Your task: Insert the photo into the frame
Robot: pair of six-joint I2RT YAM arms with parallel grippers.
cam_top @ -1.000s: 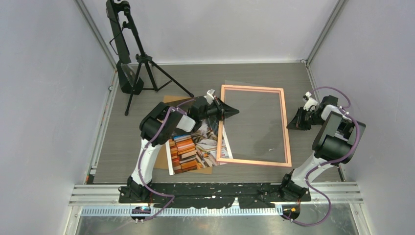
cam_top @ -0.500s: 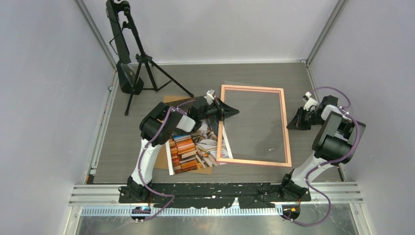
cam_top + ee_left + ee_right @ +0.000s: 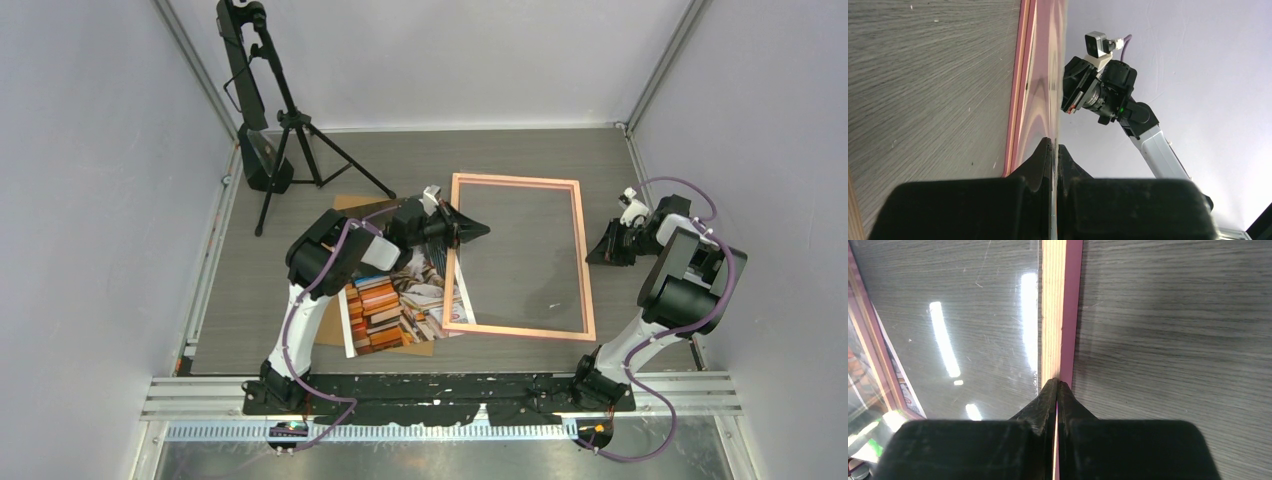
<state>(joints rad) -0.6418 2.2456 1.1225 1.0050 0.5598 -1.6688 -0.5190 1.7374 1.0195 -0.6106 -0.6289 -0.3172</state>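
Observation:
The photo [image 3: 395,300], a print of book stacks, lies face up on a brown backing board [image 3: 325,322], left of the salmon-pink frame [image 3: 580,255]. The frame's near left corner overlaps the photo's right edge. My left gripper [image 3: 484,229] is over the frame's left rail, shut on the edge of a thin clear pane [image 3: 1048,75]. That pane shows edge-on between its fingertips [image 3: 1054,145], beside the frame rail [image 3: 1020,75]. My right gripper [image 3: 596,256] is shut, its tips [image 3: 1057,382] at the frame's right rail [image 3: 1060,305]. The glossy pane [image 3: 973,315] lies left of that rail.
A black tripod with a camera arm [image 3: 270,120] stands at the far left of the grey wood-grain table [image 3: 520,150]. Grey walls close in on three sides. The arm bases sit on the near rail [image 3: 440,390].
The left gripper has not moved. The pane's far left corner no longer shows beyond the frame's far rail. The right arm has not moved.

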